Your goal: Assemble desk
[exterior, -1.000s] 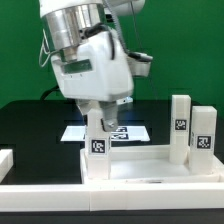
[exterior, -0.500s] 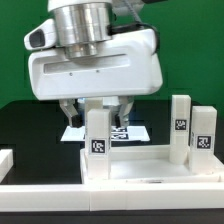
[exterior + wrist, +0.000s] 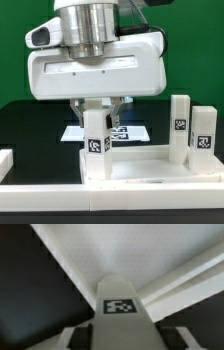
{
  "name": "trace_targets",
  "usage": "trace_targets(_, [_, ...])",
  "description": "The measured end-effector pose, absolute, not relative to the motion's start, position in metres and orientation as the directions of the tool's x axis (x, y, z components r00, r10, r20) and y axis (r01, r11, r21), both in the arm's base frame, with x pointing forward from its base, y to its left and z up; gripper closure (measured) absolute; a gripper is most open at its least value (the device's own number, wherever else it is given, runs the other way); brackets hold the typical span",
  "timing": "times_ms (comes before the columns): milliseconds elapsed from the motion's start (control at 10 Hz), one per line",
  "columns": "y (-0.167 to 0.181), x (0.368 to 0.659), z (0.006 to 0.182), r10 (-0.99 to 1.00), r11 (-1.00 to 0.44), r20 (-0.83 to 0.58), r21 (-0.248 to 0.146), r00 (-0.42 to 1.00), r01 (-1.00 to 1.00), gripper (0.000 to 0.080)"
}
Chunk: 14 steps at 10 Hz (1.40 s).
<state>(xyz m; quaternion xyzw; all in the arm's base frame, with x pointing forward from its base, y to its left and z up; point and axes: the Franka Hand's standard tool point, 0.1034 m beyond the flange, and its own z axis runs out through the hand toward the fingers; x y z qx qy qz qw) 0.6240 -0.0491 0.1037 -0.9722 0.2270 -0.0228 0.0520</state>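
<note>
The white desk slab (image 3: 140,166) lies at the front with its raised rim up. A white tagged leg post (image 3: 97,143) stands upright at the slab's corner on the exterior view's left. My gripper (image 3: 97,122) hangs straight above it, one finger against each side of the post's top. In the wrist view the post (image 3: 120,308) runs between my fingers (image 3: 78,339) over the slab (image 3: 140,252). Two more tagged leg posts (image 3: 181,128) (image 3: 203,135) stand at the slab's end on the exterior view's right.
The marker board (image 3: 137,131) lies on the black table behind the slab. A long low white border rail (image 3: 110,200) runs along the front, and a short white piece (image 3: 5,160) sits at the exterior view's left edge. A green wall stands behind.
My hand has turned square to the camera over the post on the exterior view's left. The fingers have drawn in from wide apart to the post's sides.
</note>
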Motion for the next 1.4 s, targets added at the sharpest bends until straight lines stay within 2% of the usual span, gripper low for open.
trace_targets(300, [-0.049,0.624,0.104,-0.607,-0.789,-0.002,-0.114,0.795,-0.603,0.051])
trace_targets(500, [-0.047,0.623,0.105,-0.9,-0.419,-0.096,-0.076,0.425,-0.905,0.051])
trace_targets(600, [-0.043,0.627,0.106,-0.966,-0.227,-0.109,-0.067,0.233,-0.972,0.051])
trace_targets(700, [-0.042,0.632,0.107,-0.988,-0.081,-0.122,-0.079,0.09,-0.994,0.0509])
trace_targets(800, [-0.042,0.632,0.106,-0.991,0.01,-0.132,-0.073,-0.001,-0.997,0.0509])
trace_targets(1200, [-0.041,0.632,0.104,-0.968,0.214,-0.142,-0.045,-0.206,-0.976,0.0509])
trace_targets(1400, [-0.043,0.632,0.104,-0.963,0.242,-0.135,-0.042,-0.235,-0.969,0.0509])
